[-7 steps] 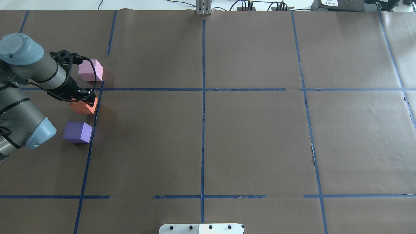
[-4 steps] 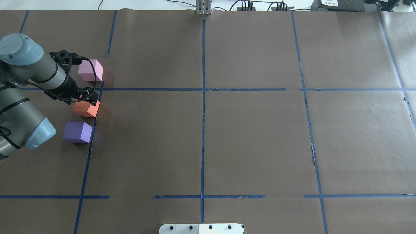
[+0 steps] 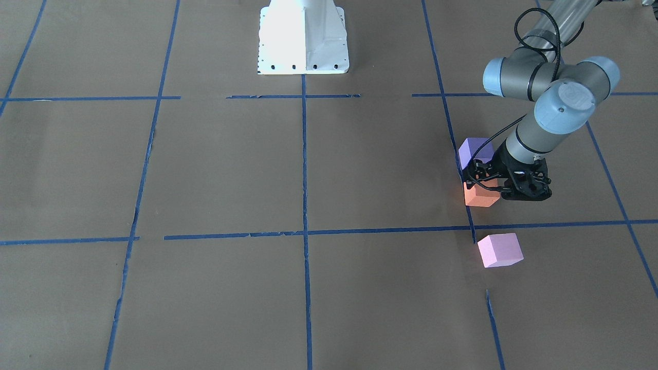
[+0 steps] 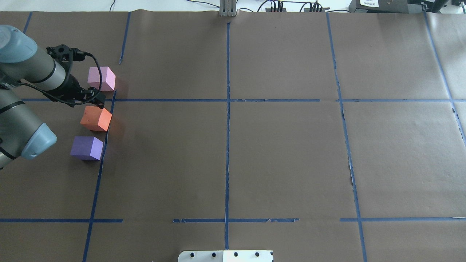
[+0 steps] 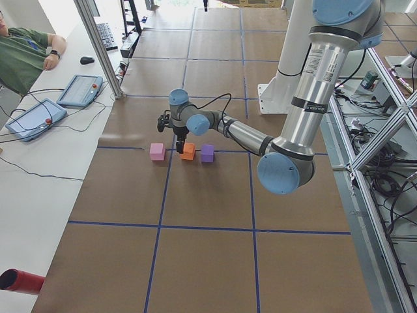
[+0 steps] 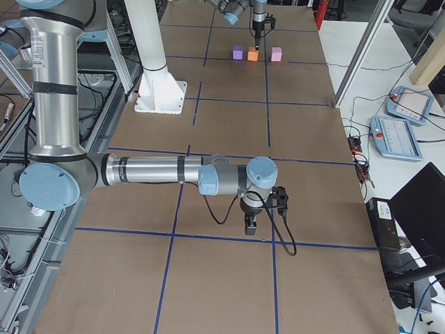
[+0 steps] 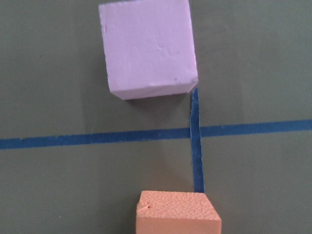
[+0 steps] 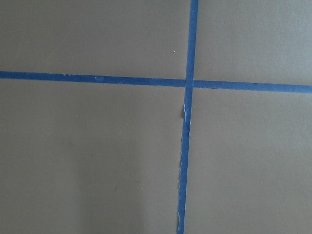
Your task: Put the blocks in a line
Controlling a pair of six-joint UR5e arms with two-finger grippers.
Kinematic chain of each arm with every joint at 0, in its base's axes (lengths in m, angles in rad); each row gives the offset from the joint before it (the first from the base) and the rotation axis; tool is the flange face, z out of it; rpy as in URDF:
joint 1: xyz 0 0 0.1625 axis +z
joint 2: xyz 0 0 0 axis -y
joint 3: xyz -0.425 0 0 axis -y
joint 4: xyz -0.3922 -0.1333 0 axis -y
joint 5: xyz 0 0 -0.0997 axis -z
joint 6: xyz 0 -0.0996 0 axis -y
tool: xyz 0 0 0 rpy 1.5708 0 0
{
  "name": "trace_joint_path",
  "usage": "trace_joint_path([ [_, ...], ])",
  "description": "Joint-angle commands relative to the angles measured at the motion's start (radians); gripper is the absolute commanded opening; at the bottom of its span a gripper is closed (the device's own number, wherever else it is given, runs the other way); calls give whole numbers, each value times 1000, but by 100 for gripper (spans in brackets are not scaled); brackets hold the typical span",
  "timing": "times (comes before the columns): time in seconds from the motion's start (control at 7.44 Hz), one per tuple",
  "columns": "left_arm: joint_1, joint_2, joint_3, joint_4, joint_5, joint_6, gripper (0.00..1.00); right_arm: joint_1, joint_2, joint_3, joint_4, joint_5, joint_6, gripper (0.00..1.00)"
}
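Observation:
Three blocks stand in a row on the brown table next to a blue tape line: pink (image 4: 101, 78), orange (image 4: 96, 118) and purple (image 4: 86, 147). My left gripper (image 4: 95, 100) hovers between the pink and orange blocks, open and holding nothing. The left wrist view looks down on the pink block (image 7: 148, 46) and the top edge of the orange block (image 7: 178, 212); no fingers show there. My right gripper (image 6: 249, 224) shows only in the exterior right view, far from the blocks, and I cannot tell its state.
The white robot base plate (image 4: 225, 255) sits at the near table edge. Blue tape lines (image 4: 227, 109) grid the brown paper. A seated operator (image 5: 26, 52) and two tablets (image 5: 79, 89) are beside the table's far left end.
My left gripper has let go of the orange block and drawn up and back from it. The orange block now stands uncovered on the table.

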Motion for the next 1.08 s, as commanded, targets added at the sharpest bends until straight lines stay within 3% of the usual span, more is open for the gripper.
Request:
trace_joint_path([
  [0.0,-70,14,-116,29,-2,14,100,0,1,0,0,0,0,100],
  [0.27,-187,20,-147,75,-6,167,100,0,0,-1,0,0,0,100],
  [0.54,-309,43,-136,151,-41,496,100,0,0,0,0,0,0,100],
  [0.67,-358,60,-98,158,-41,703,100,0,0,-1,0,0,0,100],
  [0.94,-473,77,58,146,-91,771,100,0,1,-1,0,0,0,100],
])
